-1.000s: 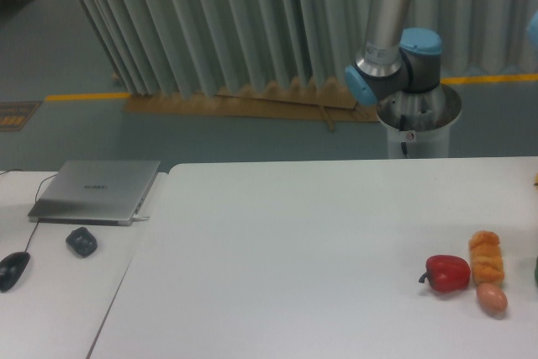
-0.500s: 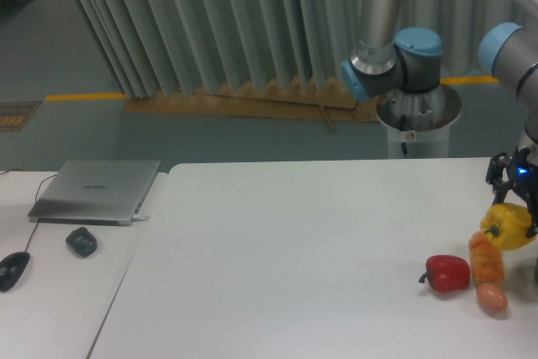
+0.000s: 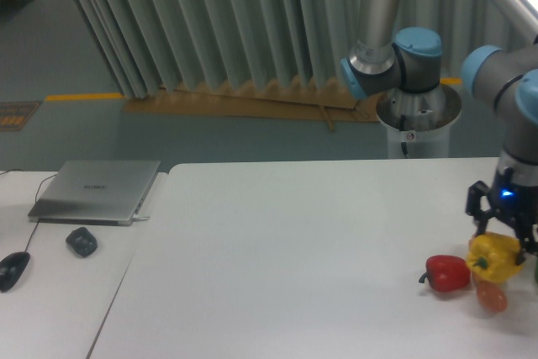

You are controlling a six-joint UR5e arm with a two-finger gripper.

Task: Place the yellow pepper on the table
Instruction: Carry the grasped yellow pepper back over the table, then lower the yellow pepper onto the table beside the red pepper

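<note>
Gripping the yellow pepper (image 3: 495,259) from above, the gripper (image 3: 502,240) has its dark fingers closed around the top of the fruit near the right edge of the table (image 3: 286,250). The pepper hangs in front of an orange item, hiding all but a small rounded orange piece (image 3: 491,297) that shows just below it; the pepper is well clear of the tabletop. The red pepper (image 3: 447,272) lies on the table just to the left of the yellow pepper, its stem pointing left. No bowl, tray or other container is visible.

Well to the left of the red pepper, on a separate narrower desk (image 3: 59,292), lie a closed silver laptop (image 3: 97,191), a small dark lump (image 3: 81,241) in front of it, and a mouse (image 3: 13,270) with its cable.
</note>
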